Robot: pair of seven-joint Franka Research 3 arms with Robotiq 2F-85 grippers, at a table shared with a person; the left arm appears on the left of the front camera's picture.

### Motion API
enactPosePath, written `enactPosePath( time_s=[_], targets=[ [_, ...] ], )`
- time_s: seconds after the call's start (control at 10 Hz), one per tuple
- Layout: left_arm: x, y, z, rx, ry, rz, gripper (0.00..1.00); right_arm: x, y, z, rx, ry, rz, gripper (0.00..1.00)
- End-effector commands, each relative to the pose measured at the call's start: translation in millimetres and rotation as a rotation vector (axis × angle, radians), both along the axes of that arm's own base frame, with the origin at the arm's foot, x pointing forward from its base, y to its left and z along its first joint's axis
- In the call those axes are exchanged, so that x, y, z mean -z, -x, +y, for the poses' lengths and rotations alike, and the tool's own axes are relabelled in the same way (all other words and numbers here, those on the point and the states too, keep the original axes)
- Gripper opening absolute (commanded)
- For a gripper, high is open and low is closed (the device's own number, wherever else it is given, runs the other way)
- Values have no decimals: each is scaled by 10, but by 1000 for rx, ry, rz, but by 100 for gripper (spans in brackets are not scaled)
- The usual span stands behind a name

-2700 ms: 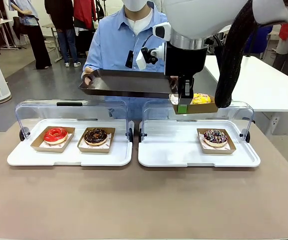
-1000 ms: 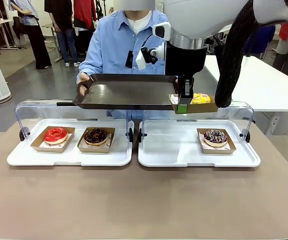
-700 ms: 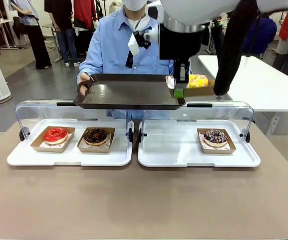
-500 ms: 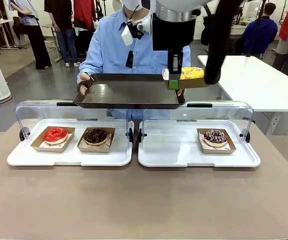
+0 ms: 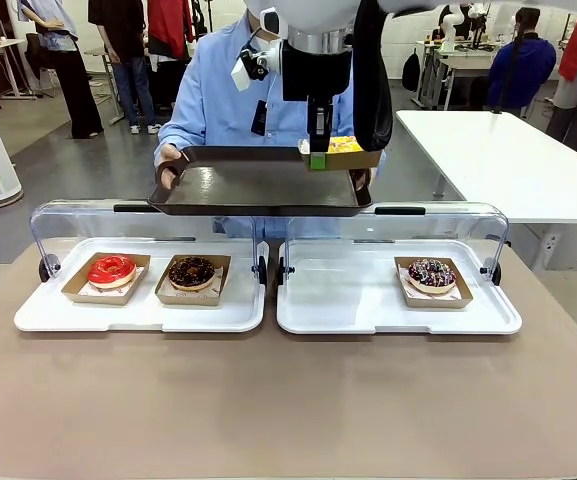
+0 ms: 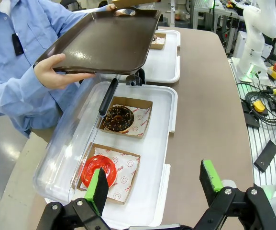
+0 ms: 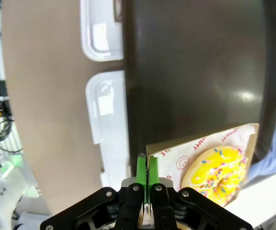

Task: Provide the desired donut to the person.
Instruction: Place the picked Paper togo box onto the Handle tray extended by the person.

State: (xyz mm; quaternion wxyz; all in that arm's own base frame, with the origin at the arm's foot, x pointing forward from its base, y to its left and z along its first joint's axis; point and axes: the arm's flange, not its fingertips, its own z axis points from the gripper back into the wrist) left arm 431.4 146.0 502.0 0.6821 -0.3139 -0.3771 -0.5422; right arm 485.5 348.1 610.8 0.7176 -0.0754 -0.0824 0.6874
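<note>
My right gripper (image 5: 315, 152) is shut on the edge of a small cardboard tray carrying a yellow sprinkled donut (image 5: 344, 146). It holds the donut above the right end of a dark serving tray (image 5: 253, 187). The person (image 5: 223, 95), in a light blue shirt, holds that tray out with both hands. In the right wrist view the green fingertips (image 7: 141, 168) pinch the cardboard wall beside the yellow donut (image 7: 219, 167), over the dark tray (image 7: 195, 72). My left gripper (image 6: 154, 179) is open, held off to the left of the left white tray with nothing between its fingers.
Two white trays with raised clear lids sit on the table. The left tray (image 5: 138, 312) holds a red donut (image 5: 111, 270) and a chocolate donut (image 5: 192, 272). The right tray (image 5: 348, 300) holds a dark sprinkled donut (image 5: 431, 273). Other people stand far behind.
My right arm has lifted the yellow donut and carried it left, from beside the person's tray to above its right end. The person's tray has been lowered and straightened.
</note>
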Motion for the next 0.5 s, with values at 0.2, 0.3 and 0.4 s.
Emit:
enactPosePath(
  time_s=[0.2, 0.3, 0.4],
  targets=[
    [-5, 5, -3, -8, -9, -2, 100, 137, -536, -44, 12, -63, 29, 2],
    [-5, 5, -3, -8, -9, -2, 100, 194, -610, -63, 9, -76, 39, 2],
    [-5, 5, -3, -8, -9, -2, 100, 253, -668, -66, 9, -92, 60, 2]
  ],
)
